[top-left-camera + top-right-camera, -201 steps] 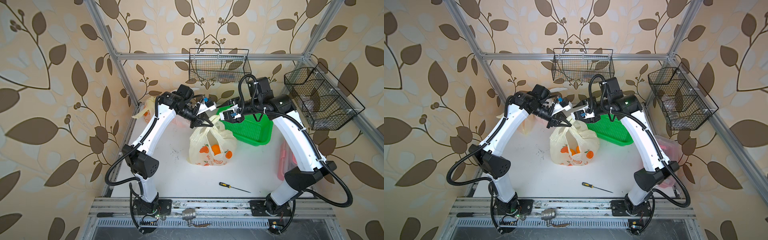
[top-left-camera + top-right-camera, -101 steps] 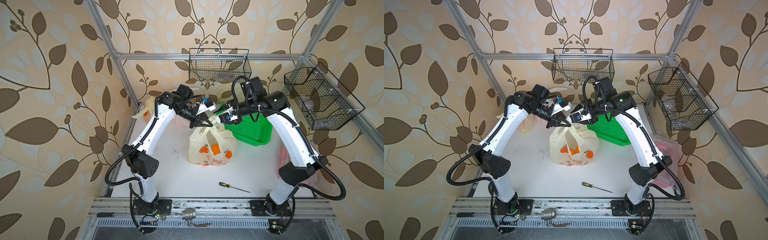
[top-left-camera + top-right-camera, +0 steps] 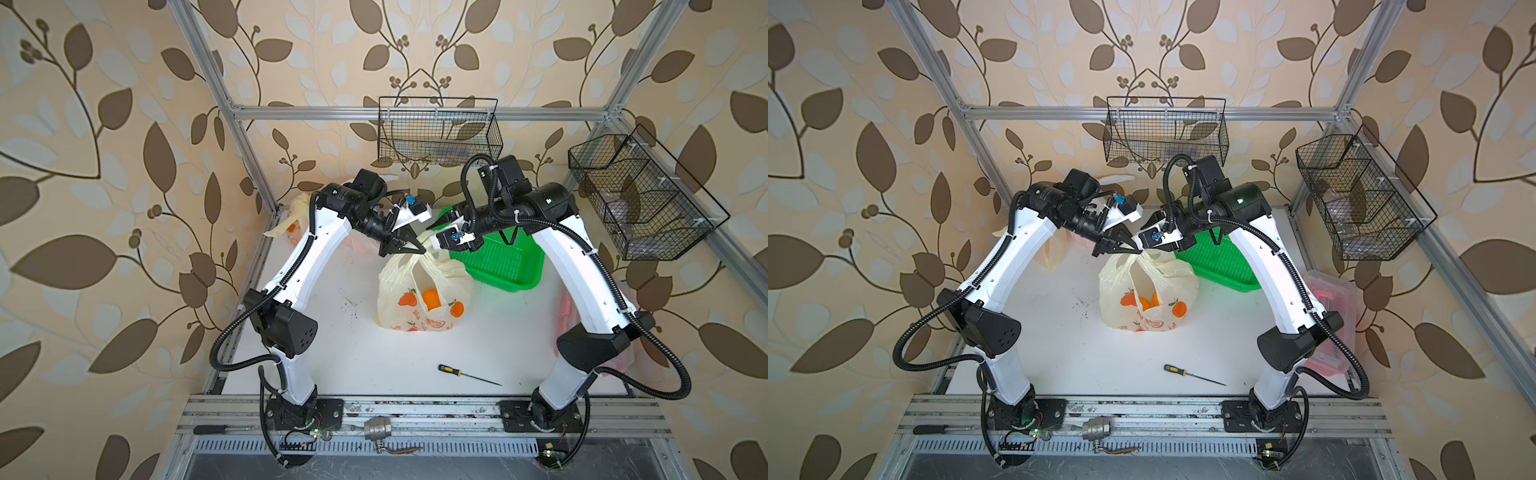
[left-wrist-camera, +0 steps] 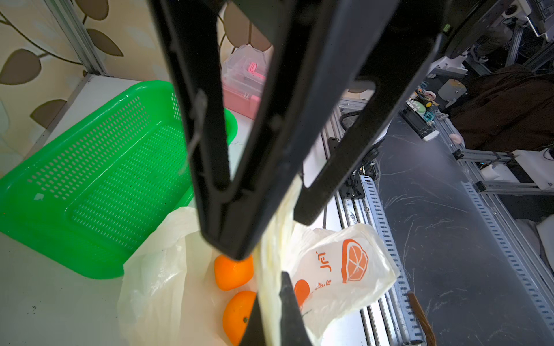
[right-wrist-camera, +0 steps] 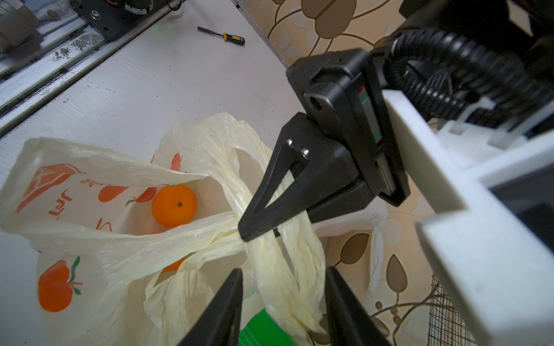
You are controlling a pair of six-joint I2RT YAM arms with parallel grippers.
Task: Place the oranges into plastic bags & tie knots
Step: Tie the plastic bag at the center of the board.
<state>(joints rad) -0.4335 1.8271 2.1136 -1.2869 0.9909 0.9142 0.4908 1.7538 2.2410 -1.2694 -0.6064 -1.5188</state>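
Observation:
A pale yellow plastic bag point(image 3: 419, 291) point(image 3: 1146, 291) with fruit prints stands mid-table, with oranges point(image 5: 174, 205) point(image 4: 232, 272) inside. My left gripper point(image 3: 420, 249) point(image 4: 271, 302) is shut on its bunched handles point(image 5: 284, 254) and holds them up. My right gripper point(image 5: 284, 287) point(image 3: 435, 227) is open. Its fingers point(image 4: 215, 179) stand on either side of the same handle strands, just beyond the left fingertips, without pinching them. A second printed bag point(image 3: 297, 212) with an orange lies at the back left, its strap ends sticking out. No knot shows clearly.
A green mesh basket point(image 3: 498, 266) point(image 4: 90, 167) sits right behind the bag under my right wrist. A clear box with a pink handle point(image 3: 1329, 299) stands at the right edge. A screwdriver point(image 3: 467, 374) lies near the front. Wire baskets point(image 3: 436, 133) point(image 3: 640, 195) hang on the frame.
My right arm has swung left toward the left gripper, bringing its fingers around the raised handles, and its jaws have narrowed a little. The left gripper and bag have stayed put.

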